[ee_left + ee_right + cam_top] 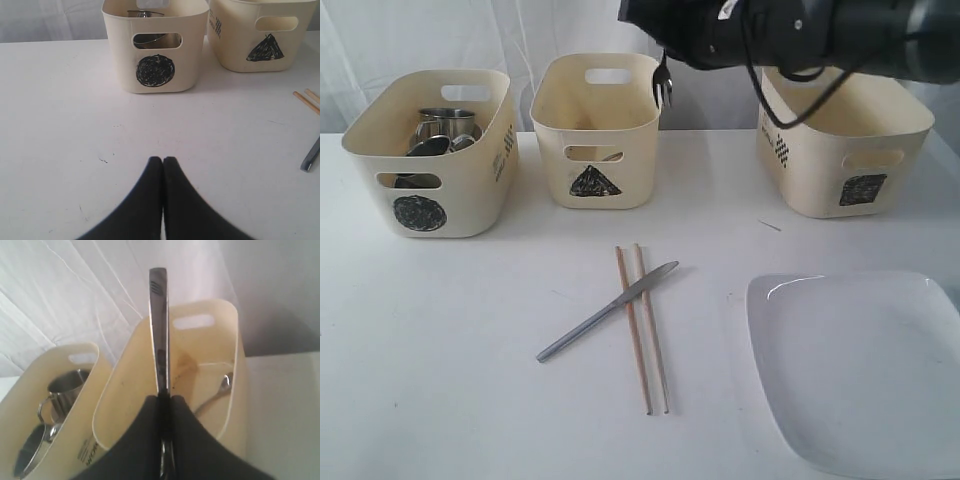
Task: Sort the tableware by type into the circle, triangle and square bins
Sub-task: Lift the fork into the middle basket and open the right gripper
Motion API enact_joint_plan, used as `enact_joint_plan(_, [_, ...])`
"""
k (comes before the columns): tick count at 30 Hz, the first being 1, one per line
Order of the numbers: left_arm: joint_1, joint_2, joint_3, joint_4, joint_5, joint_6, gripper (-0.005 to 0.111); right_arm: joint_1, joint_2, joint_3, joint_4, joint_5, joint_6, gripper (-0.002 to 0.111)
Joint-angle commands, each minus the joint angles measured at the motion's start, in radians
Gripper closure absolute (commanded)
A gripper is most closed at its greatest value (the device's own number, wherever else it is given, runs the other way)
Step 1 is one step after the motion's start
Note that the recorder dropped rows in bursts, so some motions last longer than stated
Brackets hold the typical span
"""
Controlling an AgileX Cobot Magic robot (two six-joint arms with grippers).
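Step in hand, cutlery drop-off: the right gripper (162,400), clamped on the steel fork (159,335), hangs over the triangle bin (640,170) at the table's 12 o'clock, so the next move calls for release beside the spoon (218,390); the left gripper (163,162) is pressed together, empty.

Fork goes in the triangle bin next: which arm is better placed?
Right. The right gripper is shut on the fork above the triangle bin, where a spoon lies. The left gripper is shut, empty, well above the table.
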Motion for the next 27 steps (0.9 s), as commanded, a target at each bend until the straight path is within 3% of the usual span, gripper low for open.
enact_joint_plan(1, [0.000, -0.005, 0.004, -0.005, 0.002, -0.004, 0.107, -0.009, 0.166, -0.208, 0.010, 0.037, 0.005, 0.108])
enact_joint_plan(7, [0.000, -0.005, 0.004, -0.005, 0.002, -0.004, 0.107, -0.009, 0.373, -0.465, 0.016, 0.090, 0.005, 0.107])
enact_joint_plan(9, [0.000, -0.005, 0.004, -0.005, 0.002, -0.004, 0.107, -0.009, 0.424, -0.520, 0.029, 0.095, 0.005, 0.099])
enact_joint_plan(13, [0.000, -0.005, 0.004, -0.005, 0.002, -0.004, 0.107, -0.009, 0.463, -0.559, 0.029, 0.103, -0.012, 0.080])
enact_joint_plan(18, [0.000, -0.005, 0.004, -0.005, 0.002, -0.004, 0.107, -0.009, 0.428, -0.557, 0.031, 0.267, -0.127, 0.080])
enact_joint_plan(22, [0.000, -0.005, 0.004, -0.005, 0.002, -0.004, 0.107, -0.009, 0.349, -0.478, 0.029, 0.438, -0.317, 0.080])
enact_joint_plan(27, [0.000, -0.005, 0.004, -0.005, 0.002, -0.004, 0.107, 0.032, 0.209, -0.298, 0.051, 0.773, -0.855, 0.080])
